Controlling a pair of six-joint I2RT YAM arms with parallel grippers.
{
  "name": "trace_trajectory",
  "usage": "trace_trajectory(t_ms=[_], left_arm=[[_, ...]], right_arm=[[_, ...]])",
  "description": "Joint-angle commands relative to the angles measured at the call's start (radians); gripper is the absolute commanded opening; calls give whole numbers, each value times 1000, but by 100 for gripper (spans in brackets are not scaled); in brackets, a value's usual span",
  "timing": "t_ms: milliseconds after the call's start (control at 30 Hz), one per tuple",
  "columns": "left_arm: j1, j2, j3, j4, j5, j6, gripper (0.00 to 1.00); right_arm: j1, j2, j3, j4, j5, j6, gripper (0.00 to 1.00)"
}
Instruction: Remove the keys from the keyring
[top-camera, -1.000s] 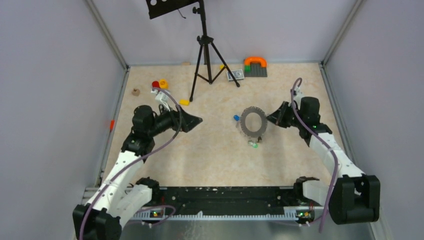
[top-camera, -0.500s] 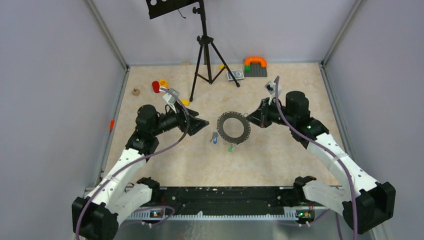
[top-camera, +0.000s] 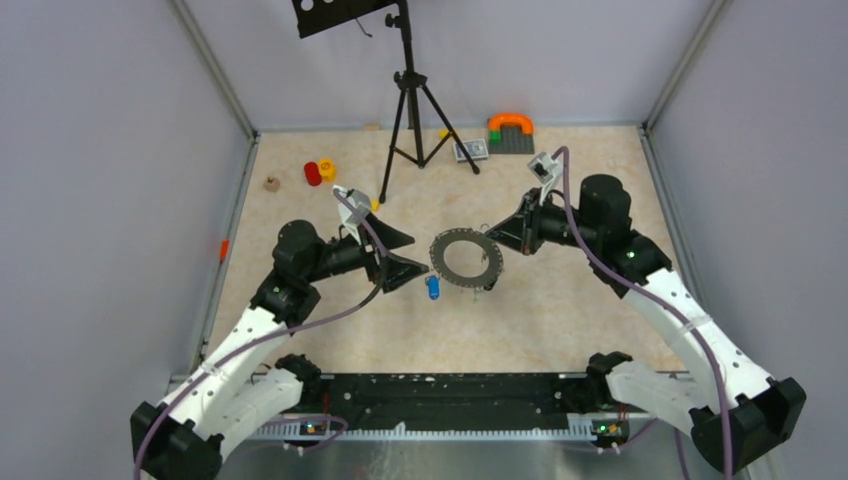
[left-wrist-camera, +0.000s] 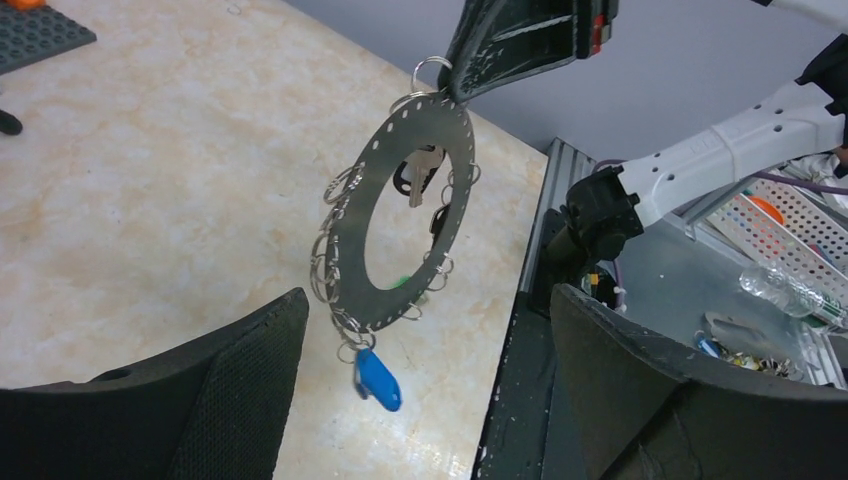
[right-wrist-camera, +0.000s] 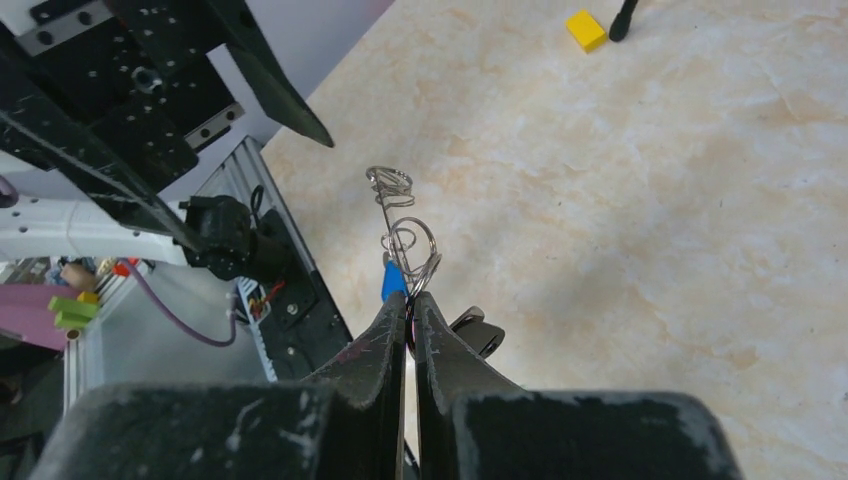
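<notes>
Right tool (right-wrist-camera: 410, 305) is clamped on the edge of the keyring (left-wrist-camera: 347, 250) and holds it up in the air above the surface (top-camera: 560, 300), roughly mid-workspace, with the ring tilted and hanging below the pinch. Left tool (top-camera: 415, 257) has its jaws spread wide and grips nothing. It sits just beside the ring's low side without touching it.

The keys (left-wrist-camera: 420, 175) are all on the ring as far as I can see: the blue-tagged key (left-wrist-camera: 378, 378) dangles from the bottom edge, a green bit (left-wrist-camera: 400, 283) shows behind the ring, and many small split loops line the rim.

Progress: ring lifted and presented, but no key is off yet — removal itself looks not started. What's left is to grab one key with the left tool, likely the blue one, work it off, then repeat for the rest.
</notes>
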Motion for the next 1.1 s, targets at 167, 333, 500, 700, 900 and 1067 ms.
trace_trajectory(t_ms=[167,333,500,700,900,1067], left_arm=[[-38,68,-29,92,-103,39,88],[-52,99,-10,141,-85,17,83],[-108,137,20,185,-63,10,81],[-167,220,72,183,-47,39,73],[-190,269,124,188,5,29,54],[-198,281,146,212,79,7,36]], right_arm=[[22,-38,83,-33,-68,-34,0],[25,-52,104,-32,-120,-33,0],[25,-65,113,-6,-162,-9,0],[26,-72,135,3,-209,5,0],[26,-82,140,-9,-221,0,0],[26,-88,135,-10,-224,-1,0]])
